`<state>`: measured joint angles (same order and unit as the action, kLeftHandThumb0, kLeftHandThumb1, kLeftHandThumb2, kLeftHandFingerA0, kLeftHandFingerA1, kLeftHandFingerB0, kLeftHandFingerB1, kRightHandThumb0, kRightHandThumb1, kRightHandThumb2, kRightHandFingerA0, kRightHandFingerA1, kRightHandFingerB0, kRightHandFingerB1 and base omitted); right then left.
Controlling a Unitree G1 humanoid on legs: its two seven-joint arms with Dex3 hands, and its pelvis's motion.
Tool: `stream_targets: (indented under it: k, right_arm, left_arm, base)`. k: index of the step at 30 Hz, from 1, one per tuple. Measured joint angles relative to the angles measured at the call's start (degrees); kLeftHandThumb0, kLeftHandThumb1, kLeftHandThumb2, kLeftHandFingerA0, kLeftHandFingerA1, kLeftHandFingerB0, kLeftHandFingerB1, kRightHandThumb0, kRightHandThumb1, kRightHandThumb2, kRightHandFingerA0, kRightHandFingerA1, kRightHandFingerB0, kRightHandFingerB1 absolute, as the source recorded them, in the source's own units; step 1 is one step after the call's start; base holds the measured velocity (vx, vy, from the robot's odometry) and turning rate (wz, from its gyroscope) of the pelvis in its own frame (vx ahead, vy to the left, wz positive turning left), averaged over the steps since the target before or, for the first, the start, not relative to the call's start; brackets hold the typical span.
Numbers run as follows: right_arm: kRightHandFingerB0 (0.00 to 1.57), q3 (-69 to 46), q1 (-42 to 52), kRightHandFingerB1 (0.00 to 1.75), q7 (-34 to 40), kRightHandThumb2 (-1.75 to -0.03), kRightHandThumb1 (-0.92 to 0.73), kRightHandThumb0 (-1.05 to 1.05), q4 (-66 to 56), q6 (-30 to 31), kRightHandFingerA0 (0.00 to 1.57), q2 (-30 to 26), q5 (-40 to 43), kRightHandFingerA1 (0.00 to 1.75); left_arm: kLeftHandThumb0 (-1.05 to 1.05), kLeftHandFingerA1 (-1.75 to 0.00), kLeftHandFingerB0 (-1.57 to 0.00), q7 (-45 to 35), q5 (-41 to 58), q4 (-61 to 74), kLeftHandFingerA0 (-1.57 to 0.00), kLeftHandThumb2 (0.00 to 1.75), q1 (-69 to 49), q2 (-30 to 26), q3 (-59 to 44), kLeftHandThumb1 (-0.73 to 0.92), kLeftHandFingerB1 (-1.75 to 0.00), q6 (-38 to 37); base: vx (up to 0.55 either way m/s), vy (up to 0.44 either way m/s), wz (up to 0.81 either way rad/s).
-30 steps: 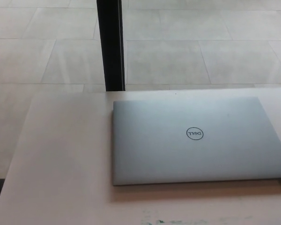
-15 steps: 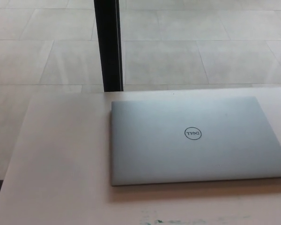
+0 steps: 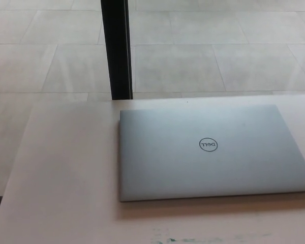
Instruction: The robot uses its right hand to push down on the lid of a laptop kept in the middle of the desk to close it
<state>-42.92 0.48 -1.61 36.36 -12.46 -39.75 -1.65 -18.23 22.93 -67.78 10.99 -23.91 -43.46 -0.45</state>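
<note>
Neither hand shows, so finger state cannot be told | silver laptop [image 3: 213, 152] lies shut, flat on the pale desk [image 3: 61, 173], circled Dell logo [image 3: 208, 145] upward | right edge at frame's 3 o'clock border | bare desk toward 9 o'clock | dark post [image 3: 117, 48] at 11 o'clock.

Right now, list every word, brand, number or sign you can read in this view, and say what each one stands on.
"DELL", in a ring, seen upside down: on the shut lid of the silver laptop.
Greenish marks on the desk at the near edge: too smeared to read, perhaps no text.
Nothing else legible.
</note>
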Motion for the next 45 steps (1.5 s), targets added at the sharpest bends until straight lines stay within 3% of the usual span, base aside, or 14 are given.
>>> stream_targets:
  k: [1,5,7,10,18,19,20,24,27,28,32,33,40,45]
  right_arm:
    - [0.0,-1.1,0.0,0.64,0.2,-1.21,-0.73,-0.92,0.5,0.0,0.53,0.4,0.4,1.06]
    - [0.0,-6.5,-0.1,0.67,0.9,-0.75,-0.92,-1.01,2.9,0.0,0.17,2.7,3.3,1.35]
    - [0.02,-8.9,-0.2,0.59,1.2,-1.17,-0.74,-1.01,3.7,0.1,0.32,4.0,4.7,0.96]
    - [0.0,-12.2,-0.7,0.57,1.5,-0.77,-0.91,-1.0,4.8,0.4,0.11,5.9,6.9,1.11]
    - [0.0,-18.6,-2.6,0.41,3.8,-1.21,-0.78,-0.99,7.8,2.2,0.31,9.2,12.6,0.94]
    - [0.0,-19.2,-2.8,0.46,4.3,-1.2,-0.77,-0.98,7.9,2.7,0.31,9.4,13.5,0.93]
    - [0.0,-19.7,-3.1,0.51,4.6,-0.8,-0.92,-1.05,8.2,3.1,0.24,9.5,14.2,1.21]
    - [0.0,-20.8,-4.1,0.47,6.1,-0.79,-0.92,-1.03,9.4,4.5,0.23,9.7,17.2,1.24]
    - [0.0,-20.7,-4.3,0.44,6.7,-1.2,-0.77,-0.99,10.1,5.4,0.32,10.0,19.2,0.95]
    - [0.01,-20.5,-4.3,0.43,6.7,-1.18,-0.77,-0.99,10.2,5.6,0.32,10.0,19.8,0.95]
    - [0.0,-19.6,-4.3,0.55,6.7,-0.76,-0.92,-0.99,10.7,5.9,0.29,10.4,21.8,1.22]
    - [0.02,-19.3,-4.3,0.51,6.6,-1.15,-0.77,-0.96,10.9,5.9,0.42,10.5,22.3,0.99]
    - [0.16,-17.3,-4.1,0.8,7.1,-0.74,-0.92,-0.96,11.3,5.8,0.52,10.9,24.7,1.09]
    - [0.14,-15.9,-3.6,0.83,7.5,-0.74,-0.92,-0.97,10.7,5.8,0.51,11.6,25.5,1.09]
  left_arm:
    - [-1.05,-0.44,-0.19,0.0,0.0,0.0,-0.25,0.72,0.0,0.0,0.0,0.78,-0.36,0.0]
    - [-1.05,-0.44,-0.19,0.0,0.0,0.0,-0.24,0.71,-0.3,0.0,0.0,0.77,-0.36,0.0]
    - [-1.05,-0.43,-0.2,0.0,0.0,0.0,-0.25,0.7,-0.4,0.0,0.0,0.78,-0.36,0.0]
    - [-1.05,-0.51,-0.15,0.0,0.1,0.0,-0.23,1.12,-0.6,0.0,0.0,0.56,-0.44,0.0]
    - [-1.05,-0.43,-0.18,-0.2,0.5,0.0,-0.24,0.72,-1.3,-0.4,0.0,0.8,-0.35,0.0]
    - [-1.05,-0.51,-0.13,-0.2,0.6,0.0,-0.21,1.12,-1.3,-0.5,0.0,0.56,-0.43,0.0]
    - [-1.05,-0.51,-0.14,-0.3,0.6,0.0,-0.21,1.13,-1.4,-0.6,0.0,0.56,-0.43,0.0]
    - [-1.05,-0.45,-0.21,-0.6,0.9,0.0,-0.26,0.71,-1.7,-1.2,0.1,0.8,-0.37,0.0]
    - [-1.05,-0.52,-0.13,-0.7,1.1,0.0,-0.2,1.12,-1.9,-1.4,0.3,0.56,-0.44,0.0]
    - [-1.05,-0.45,-0.2,-0.8,1.2,0.0,-0.24,0.71,-2.0,-1.4,0.3,0.8,-0.37,0.0]
    - [-1.05,-0.43,-0.22,-1.0,1.5,0.0,-0.26,0.71,-1.9,-1.6,0.7,0.8,-0.36,0.0]
    - [-1.05,-0.51,-0.16,-1.1,1.6,0.0,-0.22,1.11,-1.8,-1.7,0.8,0.55,-0.43,0.0]
    - [-1.05,-0.45,-0.21,-1.1,2.3,-0.1,-0.26,0.7,-1.6,-2.4,1.2,0.78,-0.38,0.0]
    - [-1.05,-0.5,-0.15,-1.1,2.6,-0.3,-0.22,1.11,-1.6,-2.4,1.4,0.55,-0.43,0.0]
  base:
    - [0.0,0.0,0.0]
    - [0.0,0.0,0.0]
    - [0.0,0.0,0.0]
    - [0.0,0.0,0.0]
    - [0.0,0.0,0.0]
    - [0.0,0.0,0.0]
    - [0.0,0.0,0.0]
    - [0.0,0.0,0.0]
    - [0.0,0.0,0.0]
    - [0.0,0.0,0.0]
    - [0.0,0.0,0.0]
    - [0.0,0.0,0.0]
    - [0.0,0.0,0.0]
    - [0.0,0.0,0.0]
